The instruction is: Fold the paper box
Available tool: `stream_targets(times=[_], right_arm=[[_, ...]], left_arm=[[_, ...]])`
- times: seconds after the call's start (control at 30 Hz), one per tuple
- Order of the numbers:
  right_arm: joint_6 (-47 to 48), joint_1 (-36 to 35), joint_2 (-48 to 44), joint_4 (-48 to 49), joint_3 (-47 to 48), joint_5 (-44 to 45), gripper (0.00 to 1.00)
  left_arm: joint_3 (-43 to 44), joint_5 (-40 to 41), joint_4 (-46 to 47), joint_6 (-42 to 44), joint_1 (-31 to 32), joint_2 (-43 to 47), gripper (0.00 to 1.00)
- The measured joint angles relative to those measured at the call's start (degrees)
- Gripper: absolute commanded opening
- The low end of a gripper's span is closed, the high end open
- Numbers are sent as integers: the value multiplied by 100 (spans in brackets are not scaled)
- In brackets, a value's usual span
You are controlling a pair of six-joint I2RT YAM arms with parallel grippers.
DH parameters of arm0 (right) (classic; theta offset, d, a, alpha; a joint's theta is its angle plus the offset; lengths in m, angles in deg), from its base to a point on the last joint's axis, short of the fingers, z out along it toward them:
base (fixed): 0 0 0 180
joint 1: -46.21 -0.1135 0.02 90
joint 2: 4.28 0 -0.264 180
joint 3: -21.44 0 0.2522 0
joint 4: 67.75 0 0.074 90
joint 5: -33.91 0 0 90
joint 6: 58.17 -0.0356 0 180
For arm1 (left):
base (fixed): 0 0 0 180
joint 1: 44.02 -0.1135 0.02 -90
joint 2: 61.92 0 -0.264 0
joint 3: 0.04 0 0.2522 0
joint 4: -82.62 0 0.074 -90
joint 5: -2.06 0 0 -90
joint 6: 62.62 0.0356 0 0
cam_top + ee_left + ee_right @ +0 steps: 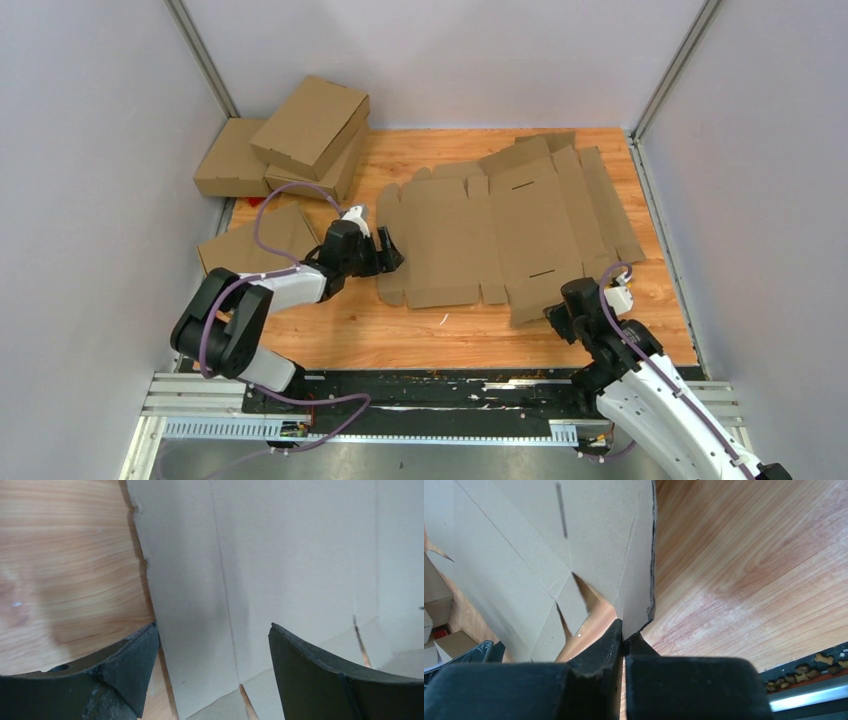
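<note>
Brown cardboard paper box (500, 230), unfolded, flaps spread

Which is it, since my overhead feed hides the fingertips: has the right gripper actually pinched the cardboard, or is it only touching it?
Observer: Pinched. In the right wrist view the right gripper is shut on the edge of a flap of the paper box.
Operator: And the other arm?
Observer: The left wrist view shows the left gripper open and holding nothing. It straddles the box's side edge, one finger over bare table, the other over cardboard.
</note>
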Motion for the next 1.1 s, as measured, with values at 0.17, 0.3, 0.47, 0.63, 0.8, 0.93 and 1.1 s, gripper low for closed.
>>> stream_targets(times=[0.17,0.3,0.47,0.63,0.8,0.93,1.1], right_arm=[[37,4,-17,42,0,26,1],[66,4,-68,90,-2,42,1],[140,4,-66,201,-46,-22,2],[219,4,-66,293,-83,-90,1],[308,4,-66,442,-129,-168,1],[450,7,-59,610,-223,-179,13],[822,4,94,855,-225,-326,66]], left_arm=[[-59,-560,511,-42,-61,-136,80],[-372,-710,881,-57,-76,278,75],[-667,-844,1259,-55,-57,1093,58],[-494,-874,1198,-13,-57,839,46],[-129,-846,737,9,-57,136,18],[-39,-680,435,87,-79,55,10],[238,-306,-197,254,-63,59,0]])
